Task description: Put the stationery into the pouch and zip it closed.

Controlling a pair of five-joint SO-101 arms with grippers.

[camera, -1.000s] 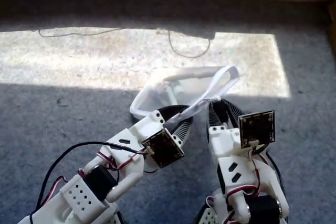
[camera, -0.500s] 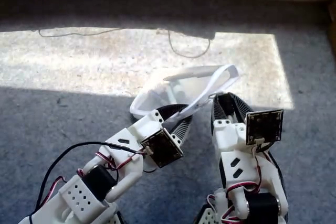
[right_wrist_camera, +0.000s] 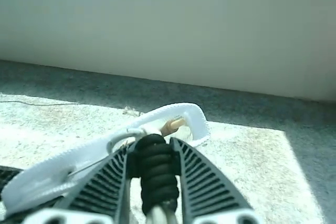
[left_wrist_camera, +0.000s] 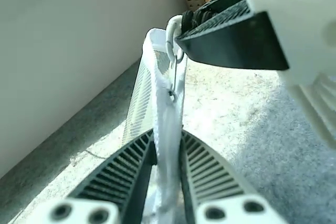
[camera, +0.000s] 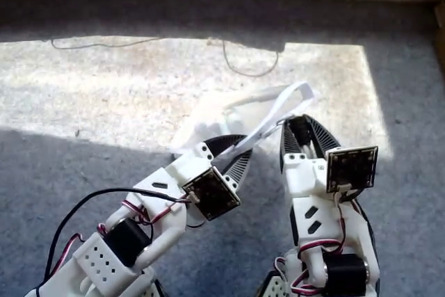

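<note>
Pouch (camera: 229, 117) strung tauter than a second ago: right gripper (camera: 300, 129), clamped on the zip pull, has drawn away from left gripper (camera: 236, 152), which pinches the fabric end tight, so I judge the zip only partway closed. Left wrist view shows the pull's white ring (left_wrist_camera: 172, 31) in the far jaws. Right wrist view shows a tan item (right_wrist_camera: 173, 125) inside the open mouth.
</note>
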